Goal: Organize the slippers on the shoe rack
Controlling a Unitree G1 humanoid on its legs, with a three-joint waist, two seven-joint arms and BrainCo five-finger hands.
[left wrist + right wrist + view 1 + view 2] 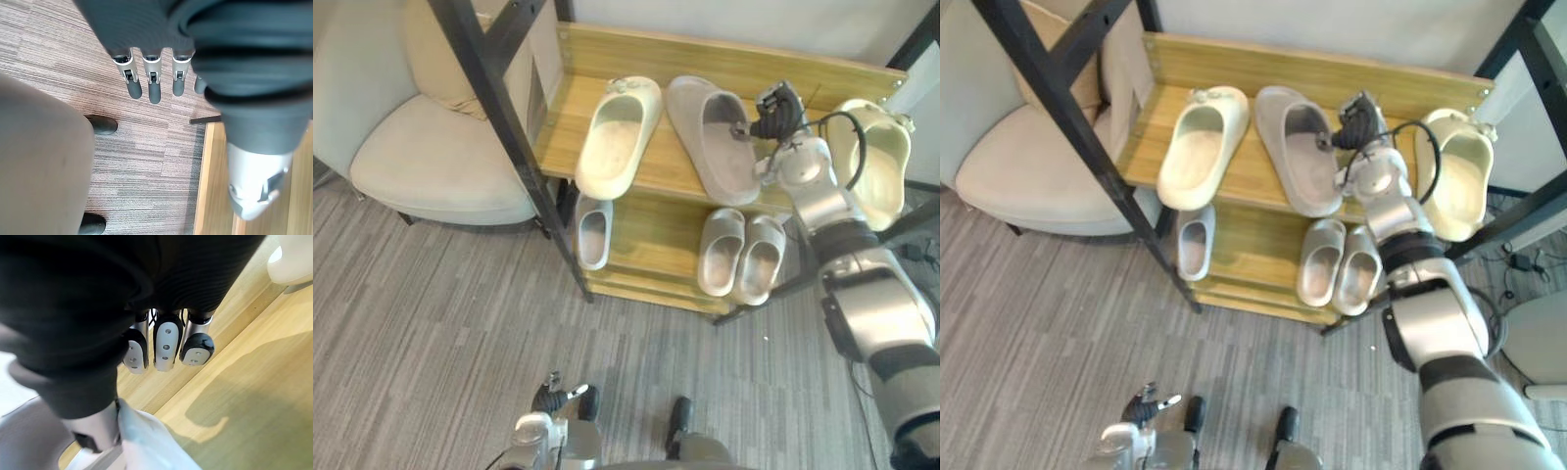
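Right hand: the right hand (771, 106) is over the top shelf, at the right rim of the large grey foam slipper (710, 137). In its wrist view the fingers (166, 347) are clenched over bare wood with nothing between them, and the slipper's pale rim lies against the thumb.
Left hand: the left hand (152, 88) hangs low over the grey striped carpet (460, 323), fingers straight and released, holding nothing.
Rack: the wooden shoe rack with a black metal frame (705, 51) stands on the carpet, with a top shelf and a lower shelf in view.
Top shelf: the large cream foam slipper (619, 137) lies sole down on the left, just beside the large grey foam slipper. Both point toes toward the back board, and the 2 fan apart toward the front.
Right end: the second cream foam slipper (876, 162) sits tilted past the right arm, well apart from its partner. I cannot tell what carries it.
Lower shelf: 1 small grey slipper (592, 233) lies alone at the left. The 2 small beige slippers (722, 250) lie side by side on the right, touching.
Beside the rack: the beige upholstered armchair (440, 157) stands to the left, behind a slanted black frame bar.
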